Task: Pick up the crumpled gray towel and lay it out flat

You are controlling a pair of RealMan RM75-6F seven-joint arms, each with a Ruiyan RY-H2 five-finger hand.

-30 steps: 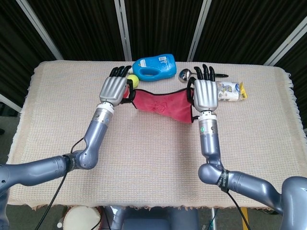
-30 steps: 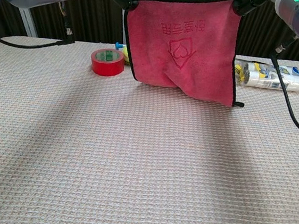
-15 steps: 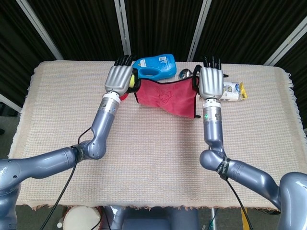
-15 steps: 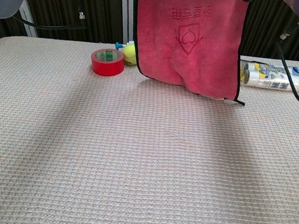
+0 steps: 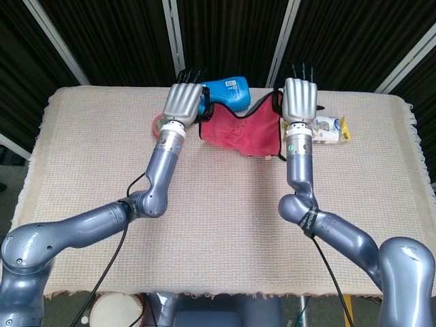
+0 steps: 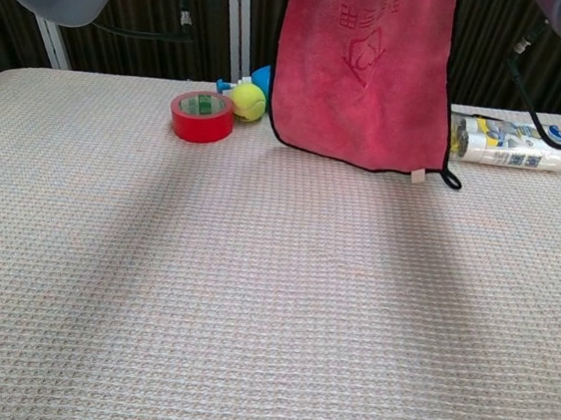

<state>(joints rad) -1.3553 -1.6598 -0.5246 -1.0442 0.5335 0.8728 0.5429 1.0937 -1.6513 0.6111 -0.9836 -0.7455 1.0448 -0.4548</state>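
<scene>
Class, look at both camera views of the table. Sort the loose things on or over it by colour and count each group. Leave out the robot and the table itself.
Red: 2, the hanging towel and the tape roll.
Blue: 1, the detergent bottle.
Yellow-green: 1, the tennis ball.
White with yellow: 1, the wrapped packet.
Silver with black: 1, the ladle.
Total: 6.

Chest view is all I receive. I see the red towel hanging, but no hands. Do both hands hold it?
Observer: Yes. In the head view the left hand and the right hand each hold one upper corner of the red towel.
Operator: Is its top edge stretched tight?
Observer: No, the top edge sags in the middle between the hands.
Operator: What lies behind it?
Observer: A blue bottle lies on its side on the table, just beyond the towel.
</scene>
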